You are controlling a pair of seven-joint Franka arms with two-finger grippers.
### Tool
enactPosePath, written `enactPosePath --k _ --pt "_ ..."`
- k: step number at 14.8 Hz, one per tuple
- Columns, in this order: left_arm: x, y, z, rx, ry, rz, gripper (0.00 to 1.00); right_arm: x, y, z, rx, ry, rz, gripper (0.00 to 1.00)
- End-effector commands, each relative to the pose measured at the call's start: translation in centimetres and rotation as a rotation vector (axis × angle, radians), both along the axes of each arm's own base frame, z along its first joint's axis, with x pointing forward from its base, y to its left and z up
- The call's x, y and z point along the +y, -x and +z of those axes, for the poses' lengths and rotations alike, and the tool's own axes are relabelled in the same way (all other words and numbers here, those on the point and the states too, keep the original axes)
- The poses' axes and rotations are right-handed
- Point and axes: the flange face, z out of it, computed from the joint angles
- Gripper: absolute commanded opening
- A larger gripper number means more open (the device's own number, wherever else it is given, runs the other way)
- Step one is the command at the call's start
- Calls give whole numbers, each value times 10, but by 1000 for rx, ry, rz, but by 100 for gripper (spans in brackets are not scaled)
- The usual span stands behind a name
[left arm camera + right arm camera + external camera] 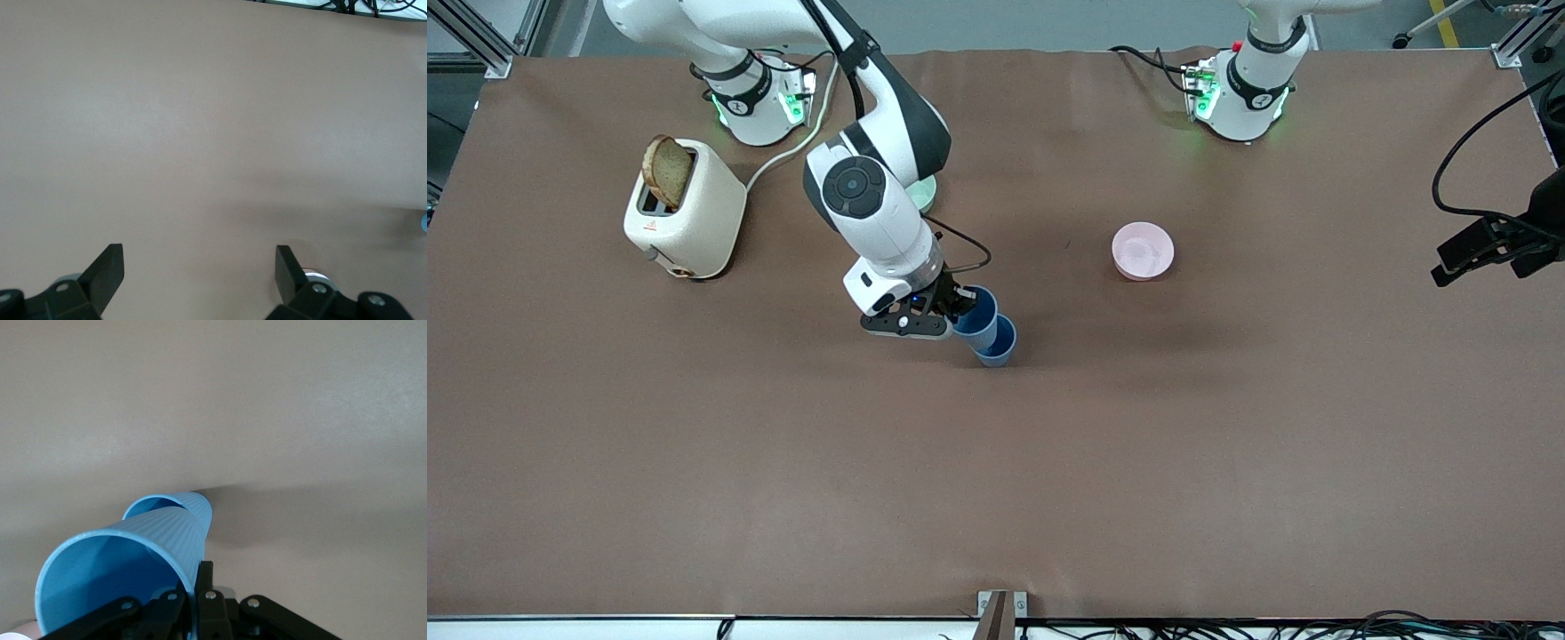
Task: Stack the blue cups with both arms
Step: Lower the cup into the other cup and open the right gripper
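Gripping the upper blue cup (976, 318), the right pincer (953, 313) is seating it in the lower cup (998, 345). Releasing it tilted risks toppling both. The left pincer (199, 265) is waiting open over bare tabletop (1227, 427)

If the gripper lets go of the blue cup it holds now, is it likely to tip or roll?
The held blue cup sits tilted in the lower cup, so it may settle in or tip out. It looks thin and light. The right gripper pinches its rim; the left gripper waits, open.

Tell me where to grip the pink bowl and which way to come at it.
Take the pink bowl by its rim, coming straight down from above, one finger inside and one outside. It sits upright and open on the table, low and wide, so its sides likely offer little to pinch.
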Motion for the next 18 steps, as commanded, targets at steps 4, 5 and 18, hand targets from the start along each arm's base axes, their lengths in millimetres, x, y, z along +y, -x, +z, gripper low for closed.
enactPosePath --k 4,5,18 --pt "-5 -2 4 -2 10 2 100 15 1 -17 -10 -24 -12 2" --pt "-9 -1 7 -6 10 2 100 17 2 -18 -9 -23 -9 3" --pt "-12 8 1 69 6 -27 100 -200 -57 119 26 91 -65 100"
